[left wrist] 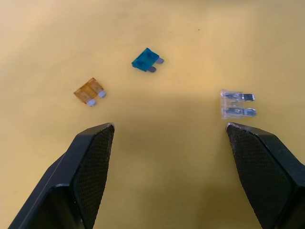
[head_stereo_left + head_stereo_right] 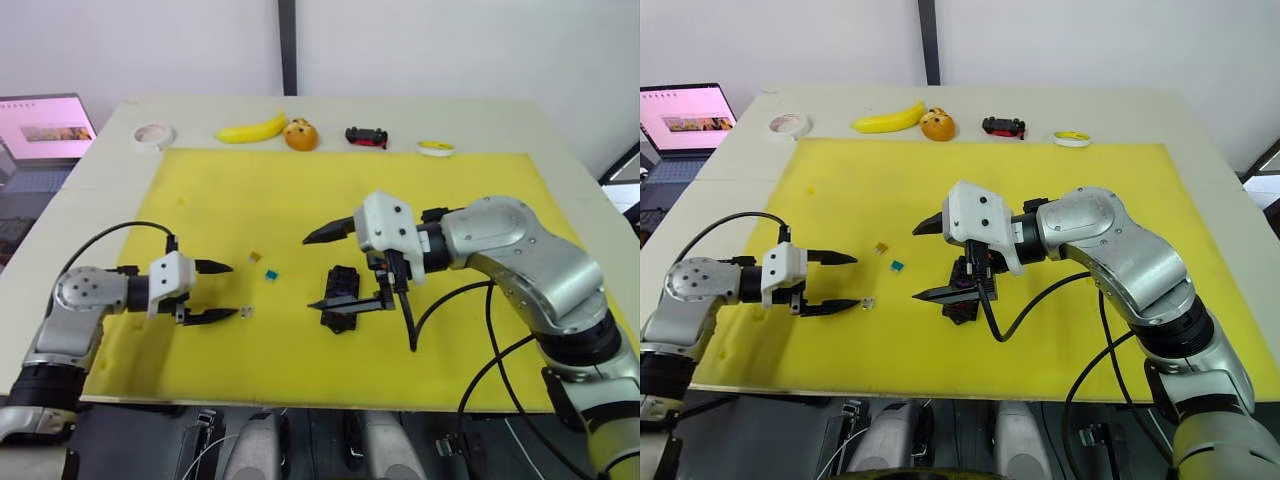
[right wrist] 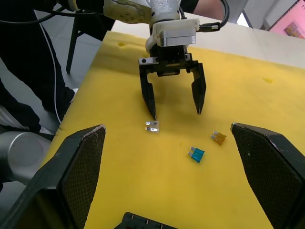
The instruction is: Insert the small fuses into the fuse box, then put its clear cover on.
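Three small fuses lie on the yellow mat [image 2: 450,340]: a brown fuse [image 1: 89,91], a teal fuse [image 1: 146,59] and a clear grey-white fuse [image 1: 236,104]. My left gripper [image 2: 232,290] is open just left of them, low over the mat, and the clear fuse lies right by its near fingertip. The black fuse box [image 2: 342,297] sits at the mat's middle. My right gripper [image 2: 308,273] is wide open above the box's left side, pointing at the fuses, with nothing held. The clear cover is out of view.
Along the table's far edge sit a tape roll [image 2: 153,133], a banana [image 2: 252,129], an orange [image 2: 300,134], a black-and-red toy car [image 2: 366,136] and a small yellow ring [image 2: 435,148]. A laptop [image 2: 45,125] stands at the far left.
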